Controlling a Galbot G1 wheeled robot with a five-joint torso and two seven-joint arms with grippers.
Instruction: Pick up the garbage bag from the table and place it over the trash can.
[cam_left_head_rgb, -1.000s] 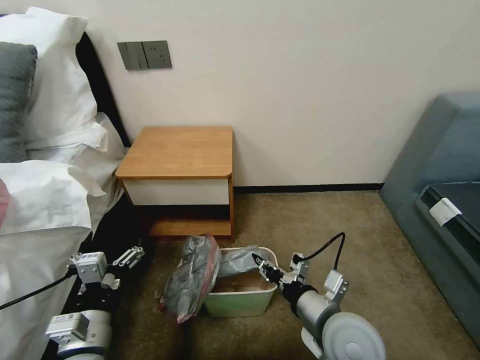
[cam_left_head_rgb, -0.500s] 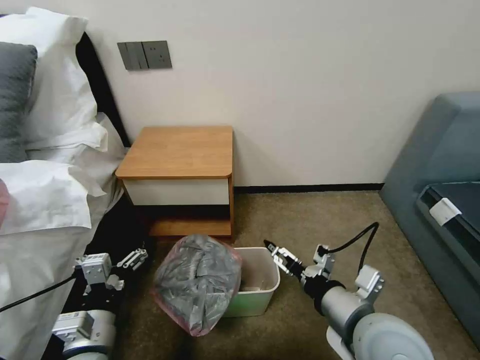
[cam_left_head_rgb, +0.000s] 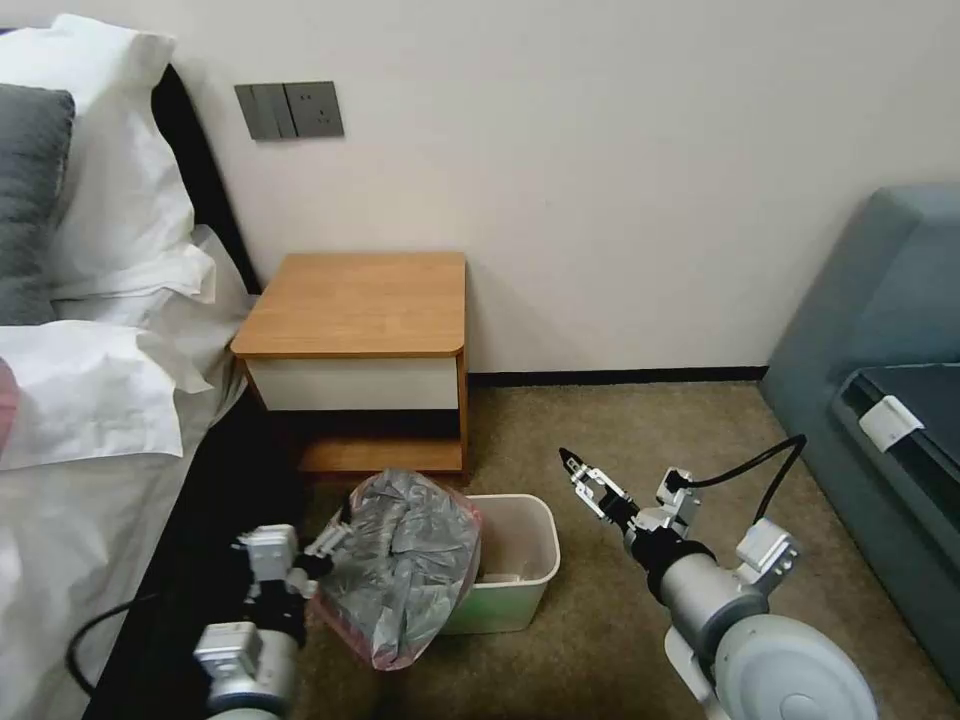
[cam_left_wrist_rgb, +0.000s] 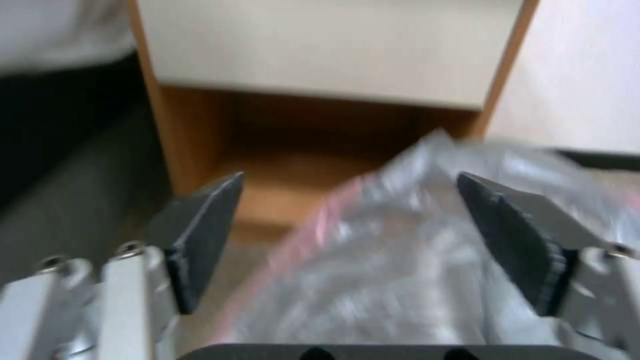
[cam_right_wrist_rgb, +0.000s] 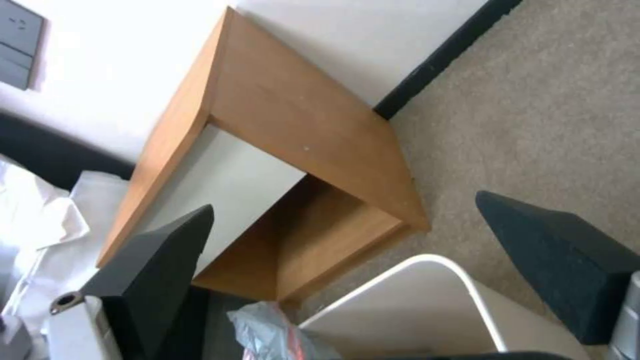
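Garbage bag droops over trash can's left rim, upright.

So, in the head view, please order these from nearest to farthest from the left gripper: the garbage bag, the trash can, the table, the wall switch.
From the left gripper, open at the bag's left side:
1. The garbage bag, right at its fingertips.
2. The trash can, just beyond the bag, to the right.
3. The table, behind, against the wall.
4. The wall switch, high on the wall.
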